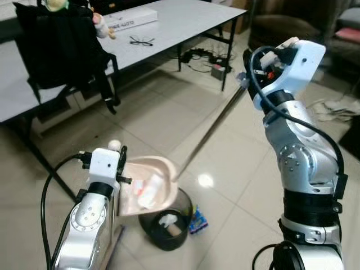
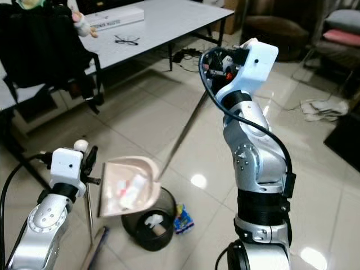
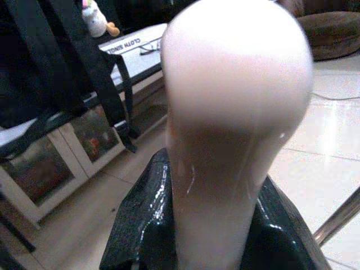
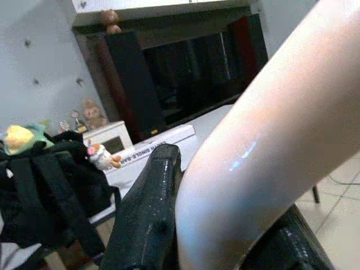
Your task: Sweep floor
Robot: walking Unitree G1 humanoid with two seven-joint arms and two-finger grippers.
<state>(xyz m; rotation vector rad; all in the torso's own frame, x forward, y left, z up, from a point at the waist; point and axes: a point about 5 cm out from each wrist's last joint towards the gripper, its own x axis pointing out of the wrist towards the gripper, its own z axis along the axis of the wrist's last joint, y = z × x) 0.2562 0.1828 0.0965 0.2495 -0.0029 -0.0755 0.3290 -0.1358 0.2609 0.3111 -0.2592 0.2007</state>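
Observation:
My right gripper (image 1: 247,66) is raised high and shut on the pale pink grip (image 4: 253,152) of a long metal dustpan handle (image 1: 211,126). The handle slants down to a beige dustpan (image 1: 147,187), tilted over a black bin (image 1: 166,224). White scraps (image 1: 148,190) lie in the pan, and more litter lies inside the bin. My left gripper (image 1: 120,164) is shut on a broom stick with a cream knob (image 1: 114,145) on top. Black fingers (image 3: 140,225) clamp the stick (image 2: 88,209), which drops beside my left arm.
A blue packet (image 1: 197,220) lies on the tiles right of the bin. A grey table (image 1: 185,22) stands behind, holding a black backpack (image 1: 56,45), glasses (image 1: 142,40) and a white box (image 1: 130,19). Cables (image 1: 203,57) lie beneath it. Glossy floor opens ahead.

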